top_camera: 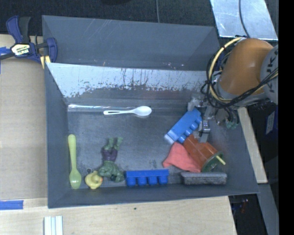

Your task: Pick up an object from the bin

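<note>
Here we go: the arm w/ its orange cover (242, 65) hangs over the bin (127, 43) at 2 o'clock, cables looped round it. We spot the pincer (204, 125) low at approx. 3 o'clock of the bin floor. Open or closed? We can't tell from this angle, and we see nothing gripped in it. Nearest thing is a light-blue studded brick (183, 128), lying tilted w/ its upper end just beside the pincer, at the pincer's 9 o'clock; contact or not, we can't say. At the pincer's 6 o'clock we have a rust-red cup (201, 151) on its side, touching a pink-red cloth (179, 159) at its 8 o'clock, and a small green-and-black bit (213, 163) at the cup's 4 o'clock. Below those, at the bin's 5 o'clock, a grey block (204, 178) lies along the front wall. Next to it at 6 o'clock is a dark-blue long brick (147, 178). Over at 7 to 8 o'clock, well apart from the pincer: a green-and-purple figure (110, 160), a small yellow toy (93, 181) and a yellow-green spoon (73, 161). A white spoon (131, 112) lies flat at approx. 11 o'clock, near the back wall.
</note>
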Robot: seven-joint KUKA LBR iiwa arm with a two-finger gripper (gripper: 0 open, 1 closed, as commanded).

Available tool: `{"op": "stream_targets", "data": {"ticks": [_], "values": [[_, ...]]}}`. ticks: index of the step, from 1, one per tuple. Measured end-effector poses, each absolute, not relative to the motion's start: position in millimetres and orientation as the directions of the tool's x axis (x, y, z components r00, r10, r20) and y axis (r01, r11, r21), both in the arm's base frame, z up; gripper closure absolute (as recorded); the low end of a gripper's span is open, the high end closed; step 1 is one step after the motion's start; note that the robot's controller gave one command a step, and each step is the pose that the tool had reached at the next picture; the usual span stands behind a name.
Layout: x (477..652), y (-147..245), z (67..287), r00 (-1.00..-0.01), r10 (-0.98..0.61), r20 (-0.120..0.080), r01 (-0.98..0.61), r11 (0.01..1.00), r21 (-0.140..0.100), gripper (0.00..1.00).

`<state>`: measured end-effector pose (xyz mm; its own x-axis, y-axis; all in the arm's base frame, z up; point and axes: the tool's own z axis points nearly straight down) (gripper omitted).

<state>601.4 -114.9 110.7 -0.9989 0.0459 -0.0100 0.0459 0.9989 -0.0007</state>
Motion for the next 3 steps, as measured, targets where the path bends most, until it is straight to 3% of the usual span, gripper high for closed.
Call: {"op": "stream_targets", "data": {"ticks": [1, 2, 3], "values": [[608.8, -100, 88, -0.997, 0.058, -0.042, 0.058, 0.998, 0.003, 0.0], [602.1, -114, 82, -0.998, 0.064, -0.028, 0.064, 0.998, -0.003, 1.0], [602.2, -114, 82, -0.998, 0.063, -0.028, 0.064, 0.998, -0.003, 1.0]]}}
